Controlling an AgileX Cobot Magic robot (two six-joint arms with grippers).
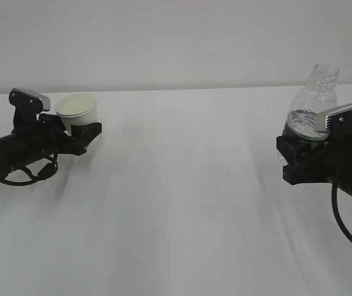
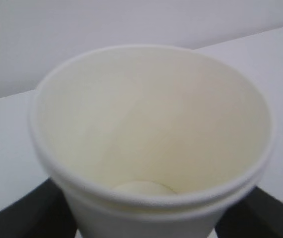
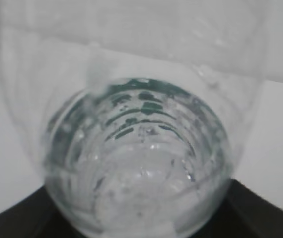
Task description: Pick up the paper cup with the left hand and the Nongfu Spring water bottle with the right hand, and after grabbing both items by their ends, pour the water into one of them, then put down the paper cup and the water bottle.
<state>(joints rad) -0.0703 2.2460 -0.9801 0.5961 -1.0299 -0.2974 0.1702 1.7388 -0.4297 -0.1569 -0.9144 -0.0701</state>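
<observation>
At nine o'clock on the white worktop (image 1: 182, 203), the left tool (image 1: 80, 134) pinches the paper cup (image 1: 78, 111), mouth up and dry inside. At three o'clock, the right tool (image 1: 299, 154) pinches the Nongfu Spring water bottle (image 1: 312, 105), upright, uncapped, with water (image 3: 141, 188) low inside.

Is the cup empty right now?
Empty: the left wrist view shows the cup's dry cream bottom; water sits in the bottle.

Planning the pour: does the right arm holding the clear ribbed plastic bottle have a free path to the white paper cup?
Probably yes: only bare white table lies between the bottle and the cup, each held apart at opposite sides.
</observation>
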